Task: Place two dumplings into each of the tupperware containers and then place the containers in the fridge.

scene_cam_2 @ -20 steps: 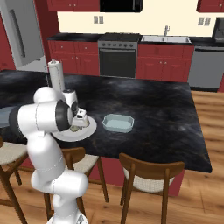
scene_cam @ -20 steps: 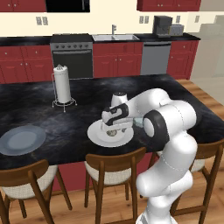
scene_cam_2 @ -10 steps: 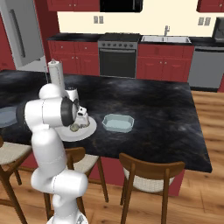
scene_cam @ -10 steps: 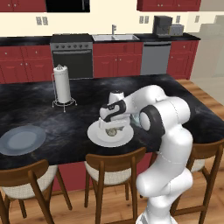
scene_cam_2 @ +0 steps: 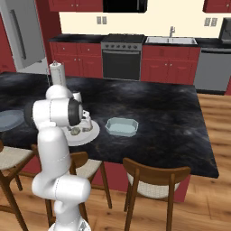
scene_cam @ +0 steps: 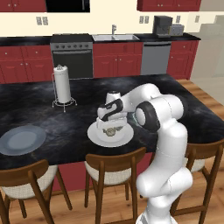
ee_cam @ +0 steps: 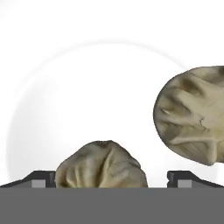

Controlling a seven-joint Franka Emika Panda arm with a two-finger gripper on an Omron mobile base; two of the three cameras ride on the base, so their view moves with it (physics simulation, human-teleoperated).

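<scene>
A round white plate (scene_cam: 97, 136) near the island's front edge holds two tan dumplings (scene_cam_2: 75, 131). My gripper (scene_cam: 108, 126) points down over the plate, open. In the hand view its fingertips (ee_cam: 42, 179) stand on either side of one dumpling (ee_cam: 101, 165), with a gap on each side. A second, larger-looking dumpling (ee_cam: 192, 114) lies to the right on the plate (ee_cam: 87, 87). A pale blue-green tupperware container (scene_cam_2: 122, 127) sits empty on the counter just right of the plate (scene_cam_2: 92, 134). The grey fridge (scene_cam_2: 23, 34) stands shut at the far left of the kitchen.
A grey plate (scene_cam: 22, 140) lies at the island's left end. A paper towel holder (scene_cam: 62, 85) stands behind the white plate. Wooden stools (scene_cam: 111, 168) line the near side of the island. Oven, sink and red cabinets run along the back wall.
The hand has come down closer to the white plate and now straddles a dumpling. The elbow has swung slightly. Jaws stay open.
</scene>
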